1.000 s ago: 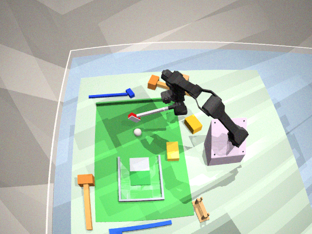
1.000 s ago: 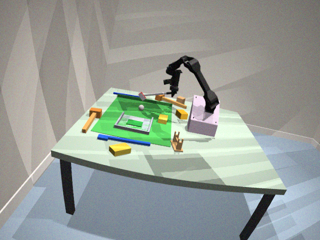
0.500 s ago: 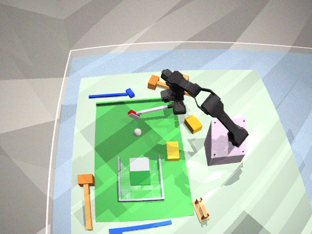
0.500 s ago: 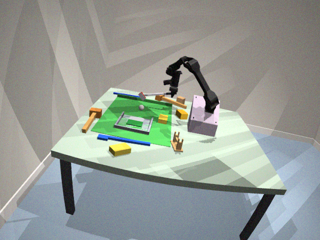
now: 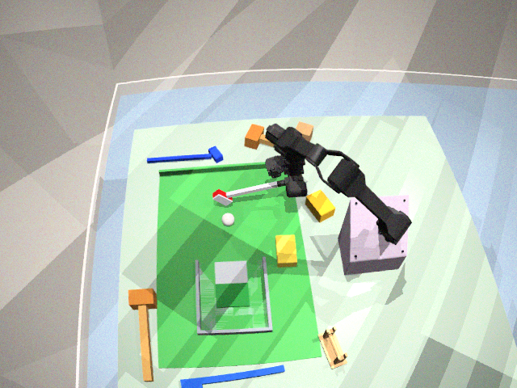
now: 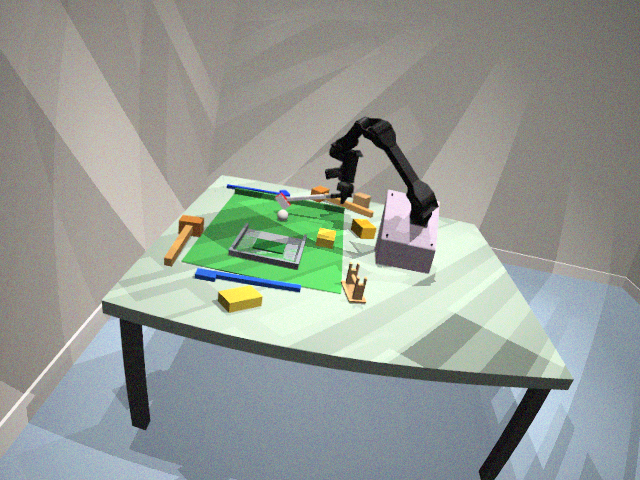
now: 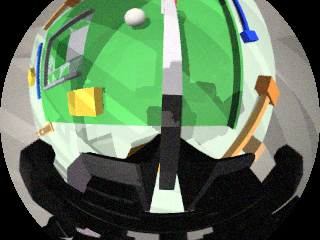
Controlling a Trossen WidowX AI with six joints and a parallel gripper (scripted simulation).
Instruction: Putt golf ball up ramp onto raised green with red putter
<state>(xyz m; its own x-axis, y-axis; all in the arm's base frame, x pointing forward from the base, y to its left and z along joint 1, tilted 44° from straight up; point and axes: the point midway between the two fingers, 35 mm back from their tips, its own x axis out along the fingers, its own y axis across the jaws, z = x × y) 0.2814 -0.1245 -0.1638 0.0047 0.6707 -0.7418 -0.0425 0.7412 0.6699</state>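
My gripper (image 5: 285,183) (image 6: 341,196) (image 7: 167,138) is shut on the dark grip of the red putter (image 5: 252,190) (image 6: 312,197) (image 7: 172,50). The putter's pale shaft reaches left over the green mat, and its red and white head (image 5: 222,197) (image 6: 282,200) appears raised above the mat, on the ball's side away from the ramp. The white golf ball (image 5: 228,219) (image 6: 282,215) (image 7: 135,17) rests on the mat, apart from the head. The pale ramp (image 5: 230,272) faces the ball. Grey walls (image 5: 233,331) (image 6: 263,259) edge the raised green on three sides.
Yellow blocks (image 5: 286,250) (image 5: 321,205) (image 6: 240,298) stand about. Orange mallets (image 5: 142,297) (image 5: 254,136) and blue clubs (image 5: 179,158) (image 5: 246,374) lie around the mat (image 5: 179,346). A wooden stand (image 5: 333,348) (image 6: 355,290) is near its corner. A low green rail (image 5: 208,167) runs along its far edge.
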